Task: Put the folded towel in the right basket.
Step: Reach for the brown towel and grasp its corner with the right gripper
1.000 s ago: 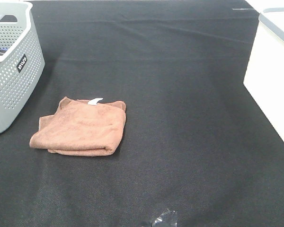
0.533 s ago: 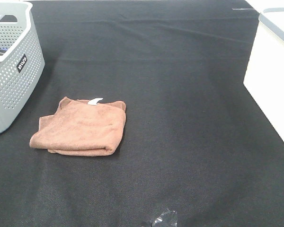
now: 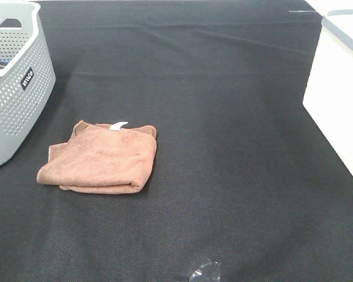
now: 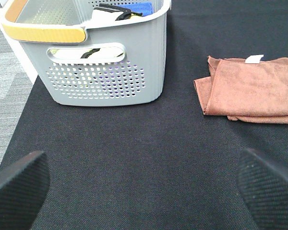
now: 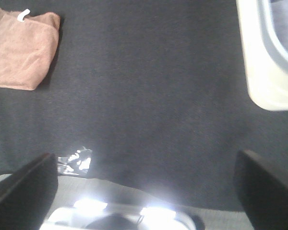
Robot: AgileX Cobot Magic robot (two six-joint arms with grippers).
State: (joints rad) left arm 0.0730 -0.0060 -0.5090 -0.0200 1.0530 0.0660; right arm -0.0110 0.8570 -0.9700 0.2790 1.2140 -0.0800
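The high camera shows neither of my tools. Each wrist camera catches only two blurred dark fingertips, cut off at the corners. My left tool [image 4: 144, 189] is spread wide and holds nothing, and my right tool [image 5: 144, 184] is the same.

The folded towel [image 3: 99, 157] lies flat on the black desk [image 3: 223, 147], left of the middle, with a small white tag [image 3: 118, 125] at its far edge. It is near the grey basket [image 3: 15, 82] but not touching it.

Only the left wrist view looks well into that basket. I see dark, white and blue things there and cannot tell what they are.

The right basket [image 3: 335, 88], pale with a grey rim, is cut off by the frame in both views that show it, and its inside is mostly hidden. A shiny scrap [image 3: 203, 271] lies at the desk's near edge. It is clearer from my right wrist, where glare washes out the area beside it.
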